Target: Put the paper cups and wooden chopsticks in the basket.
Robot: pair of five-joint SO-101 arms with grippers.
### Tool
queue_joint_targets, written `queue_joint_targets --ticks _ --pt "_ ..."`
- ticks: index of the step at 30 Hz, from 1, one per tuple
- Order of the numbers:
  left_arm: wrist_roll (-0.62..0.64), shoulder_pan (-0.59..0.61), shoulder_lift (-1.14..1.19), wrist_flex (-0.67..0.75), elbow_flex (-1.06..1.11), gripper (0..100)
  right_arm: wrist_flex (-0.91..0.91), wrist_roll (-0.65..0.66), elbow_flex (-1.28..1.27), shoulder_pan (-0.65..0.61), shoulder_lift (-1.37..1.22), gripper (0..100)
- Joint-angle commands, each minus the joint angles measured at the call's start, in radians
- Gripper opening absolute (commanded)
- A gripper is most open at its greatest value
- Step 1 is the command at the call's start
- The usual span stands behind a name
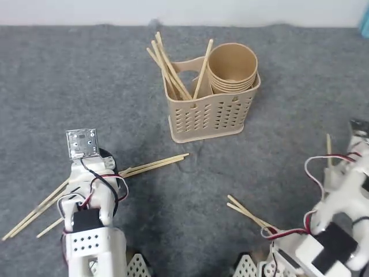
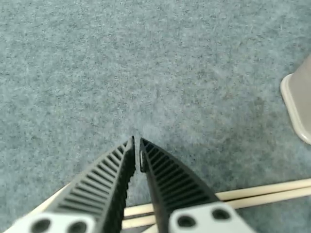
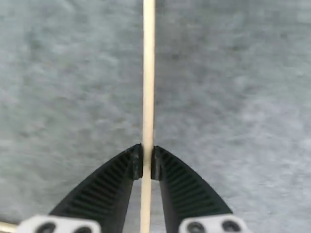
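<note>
R gripper (image 3: 147,156) was found pinched on one chopstick (image 3: 148,73), well apart from basket (image 1: 210,118); L gripper (image 2: 136,144) was pressed together, empty. It was advised that the chopstick be lifted clear, tipped upright & lowered beside the cups (image 1: 232,66).

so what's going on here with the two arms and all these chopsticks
Two robot arms are tidying things from a grey mat into a basket. A stack of paper cups is in one compartment, and several wooden chopsticks stand in the other. The right gripper is shut on a single chopstick. The left gripper is shut and empty above a loose pair. Another pair lies on the mat near the right arm.
</note>
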State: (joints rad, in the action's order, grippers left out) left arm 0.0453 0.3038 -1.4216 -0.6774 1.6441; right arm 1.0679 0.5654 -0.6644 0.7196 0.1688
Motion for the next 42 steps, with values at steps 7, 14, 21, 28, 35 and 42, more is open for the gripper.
queue_joint_targets --ticks 7,14,21,28,35,42 --pt "-0.009 -0.008 -0.014 0.025 -0.01 1 -0.007 0.087 -0.002 -0.001 0.012 14.5" --pt "-0.009 -0.008 -0.012 0.025 -0.01 1 -0.012 0.075 0.032 -0.056 0.012 26.0" --pt "-0.009 -0.008 -0.014 0.025 -0.01 1 -0.018 -0.107 0.181 -0.145 -0.001 11.3" --pt "-0.008 -0.008 -0.014 0.025 -0.01 1 -0.062 -0.178 0.27 -0.228 -0.002 8.8" --pt "-0.008 -0.008 -0.014 0.025 -0.01 1 -0.16 -0.176 0.301 -0.229 -0.082 8.8" --pt "-0.009 -0.008 -0.014 0.025 -0.01 1 -0.157 -0.18 0.497 -0.213 -0.346 8.5"
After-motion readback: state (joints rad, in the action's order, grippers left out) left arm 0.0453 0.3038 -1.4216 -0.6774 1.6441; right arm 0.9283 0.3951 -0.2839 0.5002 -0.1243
